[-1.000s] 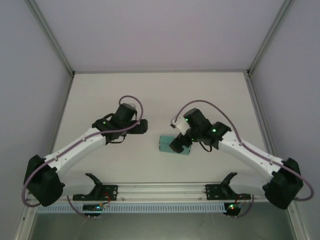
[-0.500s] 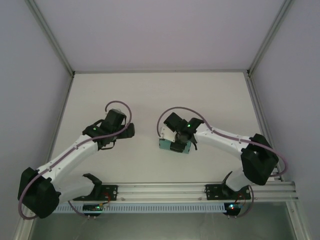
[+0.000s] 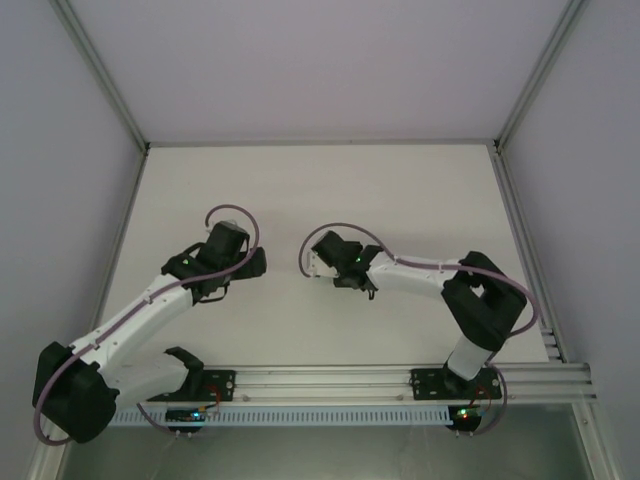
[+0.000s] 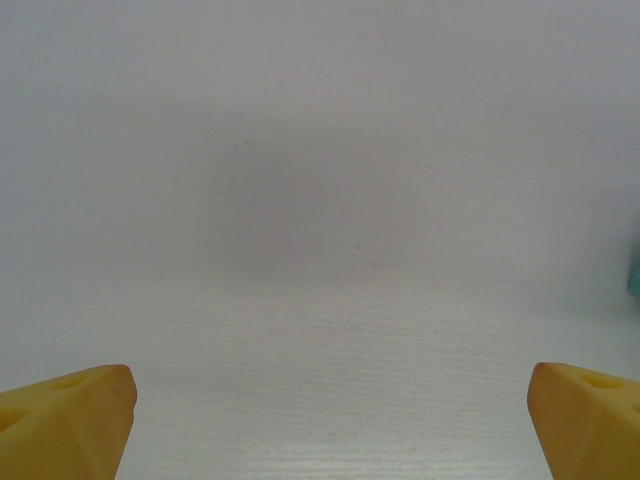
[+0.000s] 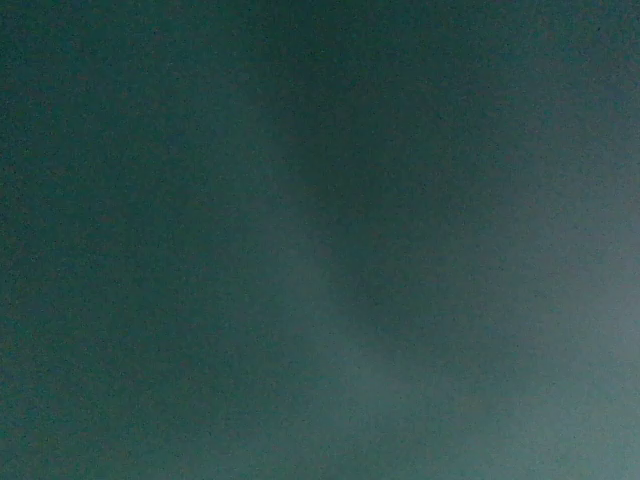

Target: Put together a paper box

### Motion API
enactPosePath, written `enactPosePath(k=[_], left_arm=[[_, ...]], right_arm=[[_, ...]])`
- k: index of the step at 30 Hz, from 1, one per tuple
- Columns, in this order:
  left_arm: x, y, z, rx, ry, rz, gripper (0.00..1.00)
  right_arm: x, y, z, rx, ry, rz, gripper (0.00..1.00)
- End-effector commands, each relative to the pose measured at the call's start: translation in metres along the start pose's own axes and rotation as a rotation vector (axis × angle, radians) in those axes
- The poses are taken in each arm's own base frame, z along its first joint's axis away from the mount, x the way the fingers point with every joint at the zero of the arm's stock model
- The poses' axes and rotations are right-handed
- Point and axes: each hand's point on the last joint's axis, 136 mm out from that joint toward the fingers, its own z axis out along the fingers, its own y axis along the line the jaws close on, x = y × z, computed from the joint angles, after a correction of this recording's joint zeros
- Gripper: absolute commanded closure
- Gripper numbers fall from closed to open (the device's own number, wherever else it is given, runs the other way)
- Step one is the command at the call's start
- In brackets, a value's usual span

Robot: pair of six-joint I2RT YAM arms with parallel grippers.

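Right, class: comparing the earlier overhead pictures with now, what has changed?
The right claw swung left and slightly farther from the bases, its elbow folding in. The paper box has left its earlier spot and now sits close against that wrist's camera; whether it is gripped is unclear. The left claw drew back leftward. It stayed wide open.

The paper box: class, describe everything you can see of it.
The paper box shows in the right wrist view as a plain teal surface, matte like thin card, very near the lens, dim and blurred, a darker band down it; no edges, flaps or folds can be made out. A teal sliver at the right edge of the left wrist view, over the white table, is probably it too. From above, the right hand covers it.
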Motion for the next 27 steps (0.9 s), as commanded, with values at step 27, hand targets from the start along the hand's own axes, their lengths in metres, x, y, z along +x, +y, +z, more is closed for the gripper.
enactPosePath(k=[27], left_arm=[[-0.07, 0.049, -0.004, -0.118, -0.248, -0.065, 0.0]], right_arm=[[0.075, -0.073, -0.137, 0.068, -0.292, 0.843, 0.01]])
